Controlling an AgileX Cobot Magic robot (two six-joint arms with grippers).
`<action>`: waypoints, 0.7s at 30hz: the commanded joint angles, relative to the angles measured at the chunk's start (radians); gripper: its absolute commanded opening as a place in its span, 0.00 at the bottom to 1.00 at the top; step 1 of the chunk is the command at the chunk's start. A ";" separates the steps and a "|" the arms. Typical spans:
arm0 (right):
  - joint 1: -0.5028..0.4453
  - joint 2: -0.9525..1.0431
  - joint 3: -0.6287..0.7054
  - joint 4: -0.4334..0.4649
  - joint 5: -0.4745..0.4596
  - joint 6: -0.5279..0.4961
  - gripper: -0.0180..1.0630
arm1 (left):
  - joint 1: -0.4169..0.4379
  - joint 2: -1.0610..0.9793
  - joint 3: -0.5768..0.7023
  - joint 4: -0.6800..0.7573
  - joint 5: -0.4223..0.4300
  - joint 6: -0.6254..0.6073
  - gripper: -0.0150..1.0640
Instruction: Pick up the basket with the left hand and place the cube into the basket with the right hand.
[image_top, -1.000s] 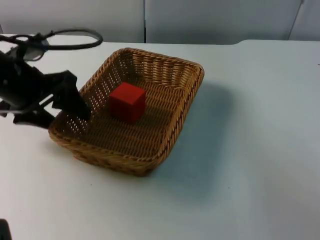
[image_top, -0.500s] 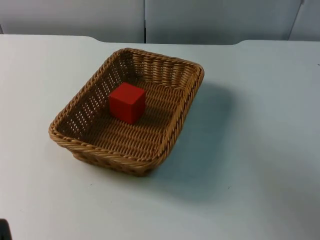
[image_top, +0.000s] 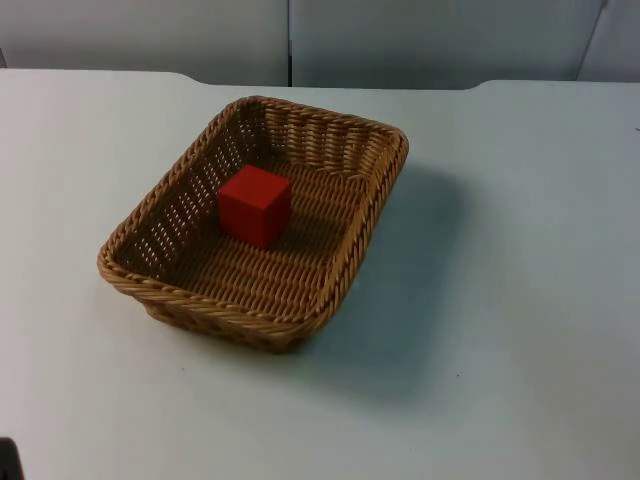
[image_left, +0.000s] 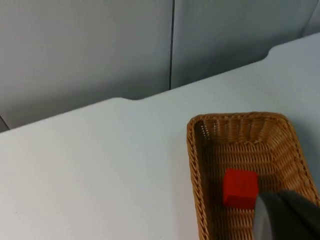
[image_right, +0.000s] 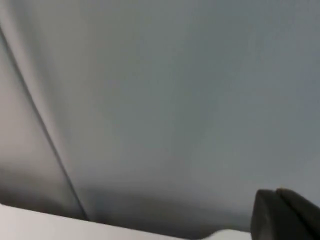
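A: Two items are going on the sheet. Item one: basket (image_top: 250, 322), woven wicker, rectangular, tan. Where is it sitting?

B: It is sitting flat on the white table (image_top: 500, 300), about mid-table, with one short end pointing toward the grey partition wall (image_top: 150, 30). Nothing is touching its rim.

A: Item two: cube (image_top: 255, 205), red.

B: It is resting inside the basket on the woven floor, nearer the wall-side end and standing clear of all four sides. I am judging the placing step done, since the cube is lying where the task wants it.

A: Left gripper (image_left: 287, 215)?

B: It is hanging above the table, apart from the basket and looking along its long side, with the cube in sight. It is gripping neither item. Its fingers are together.

A: Why is the basket lying on the table and not in the air?

B: No gripper is gripping it, so the table is carrying it. The low wicker walls are keeping the cube penned in.

A: Right gripper (image_right: 282, 212)?

B: It is moving, pointing at the partition wall, well apart from both items. Its fingers are together.
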 joint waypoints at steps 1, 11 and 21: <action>-0.002 -0.059 0.002 -0.123 0.042 0.082 0.02 | -0.005 -0.061 -0.001 0.020 0.034 -0.026 0.01; -0.022 -0.434 0.002 -0.450 0.329 0.414 0.02 | -0.010 -0.322 0.031 0.213 0.157 -0.175 0.01; -0.022 -0.920 0.158 -0.573 0.412 0.378 0.02 | -0.054 -0.604 0.333 0.217 0.192 -0.185 0.01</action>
